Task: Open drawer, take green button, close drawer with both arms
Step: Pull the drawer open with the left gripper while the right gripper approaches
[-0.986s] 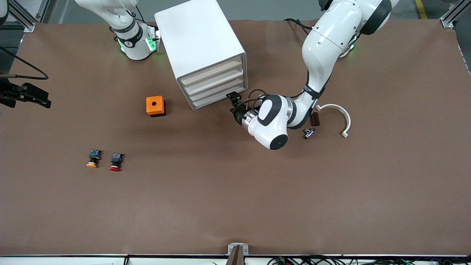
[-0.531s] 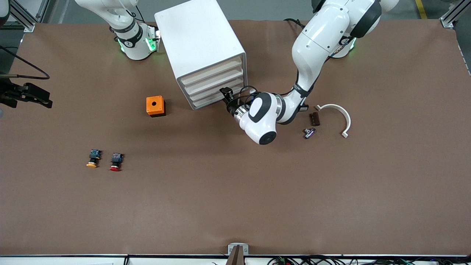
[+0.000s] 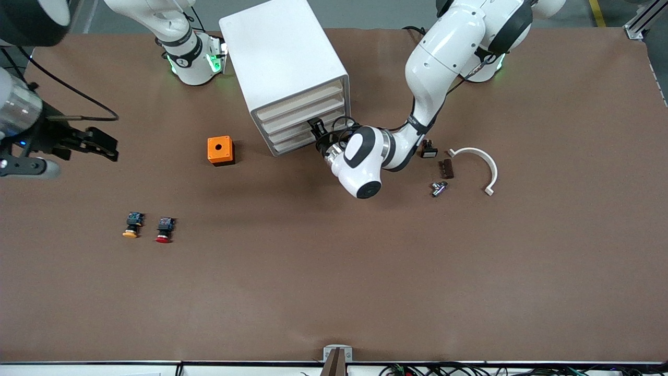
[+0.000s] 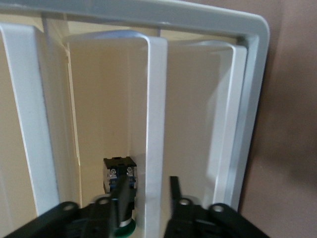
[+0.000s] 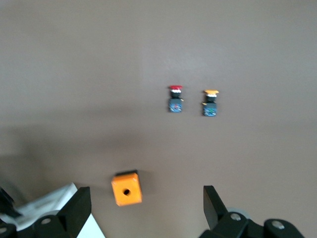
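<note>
White drawer [image 3: 304, 134] front sits between the left gripper's [image 3: 317, 130] narrowed jaws, at the cabinet's [image 3: 284, 62] five o'clock corner. Right gripper [image 3: 96, 143] hangs wide open, nine o'clock of the orange box [image 3: 219, 150].

The wide shallow white plastic drawer with a cream front [image 4: 156, 124] is seen closed, third of four in the white box cabinet [image 3: 282, 57]. Its front edge is bracketed by the left gripper [image 4: 148, 196], one black finger [image 4: 121, 198] on each side. The small push button with green cap and black body [image 4: 119, 173] is seen through the drawer front, just past one fingertip.
</note>
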Available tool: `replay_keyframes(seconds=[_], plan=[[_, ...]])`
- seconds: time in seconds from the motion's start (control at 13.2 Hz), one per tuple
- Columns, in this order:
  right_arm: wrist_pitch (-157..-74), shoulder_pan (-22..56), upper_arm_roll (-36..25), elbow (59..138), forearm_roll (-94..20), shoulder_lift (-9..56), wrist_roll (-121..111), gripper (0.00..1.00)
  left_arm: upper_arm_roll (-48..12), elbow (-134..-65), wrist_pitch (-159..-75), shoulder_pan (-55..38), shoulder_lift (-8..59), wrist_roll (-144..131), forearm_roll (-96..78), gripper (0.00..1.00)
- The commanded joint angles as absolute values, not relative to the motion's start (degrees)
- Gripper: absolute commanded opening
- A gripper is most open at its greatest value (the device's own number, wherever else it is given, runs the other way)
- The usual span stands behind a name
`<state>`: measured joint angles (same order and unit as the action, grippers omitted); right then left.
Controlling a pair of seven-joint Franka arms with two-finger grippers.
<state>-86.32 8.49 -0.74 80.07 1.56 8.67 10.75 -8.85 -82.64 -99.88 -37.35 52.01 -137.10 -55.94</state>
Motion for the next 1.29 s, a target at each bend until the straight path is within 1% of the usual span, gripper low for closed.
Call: replay_keyframes(seconds=[0.0,0.23,0.61,0.76,0.83,1.06,1.21], plan=[[-86.9,12.8,-1.0,79.9,1.1,11.9,17.0,1.00,-8.6,-81.9,-99.1,-38.1,53.1,-137.8,-57.3,0.00],[-87.0,22.4,-1.0,80.1,1.8,15.2,37.6,1.00,-8.4,-81.6,-99.1,-37.4,52.9,-137.9,-57.0,0.00],[-93.3,32.0,-0.9,80.4,1.0,20.7,58.6,1.00,-7.9,-80.4,-99.1,-30.7,52.6,-136.6,-56.4,0.00],[-99.0,34.6,-0.9,82.9,1.0,22.0,68.6,1.00,-7.2,-78.6,-99.4,-28.5,53.0,-135.0,-56.3,0.00],[-101.1,35.5,-0.9,83.6,0.9,22.6,72.6,1.00,-5.3,-78.1,-99.5,-28.1,53.0,-132.5,-56.5,0.00],[-105.4,36.9,-0.9,83.7,-5.5,25.3,83.9,1.00,-3.3,-77.5,-99.8,-27.4,53.0,-126.9,-56.7,0.00],[-107.0,39.4,-1.0,83.7,-5.5,27.4,89.1,1.00,-3.3,-77.5,-100.4,-26.0,53.1,-125.0,-56.7,0.00]])
